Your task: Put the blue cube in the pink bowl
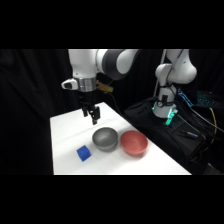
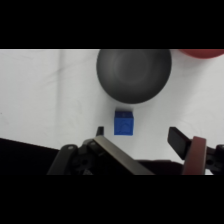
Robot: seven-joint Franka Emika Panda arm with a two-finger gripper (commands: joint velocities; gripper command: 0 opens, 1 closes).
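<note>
The blue cube [image 1: 83, 153] sits on the white desk [image 1: 65, 135] toward the near-left part, at about eight o'clock from the grey bowl [image 1: 105, 138] and a little apart from it. The pink bowl [image 1: 133, 142] stands just beside the grey bowl at its three o'clock, the rims close together or touching; which, I cannot tell. The gripper [image 1: 93, 118] hangs above the desk at about eleven o'clock from the grey bowl, well clear of the cube, and grasps nothing. In the wrist view its jaws stand released, the two fingers [image 2: 178, 140] spread wide apart, with the cube [image 2: 123, 123] on the desk between them and the grey bowl [image 2: 134, 75] just beyond it at twelve o'clock; a sliver of the pink bowl [image 2: 202, 52] shows at the upper right.
</note>
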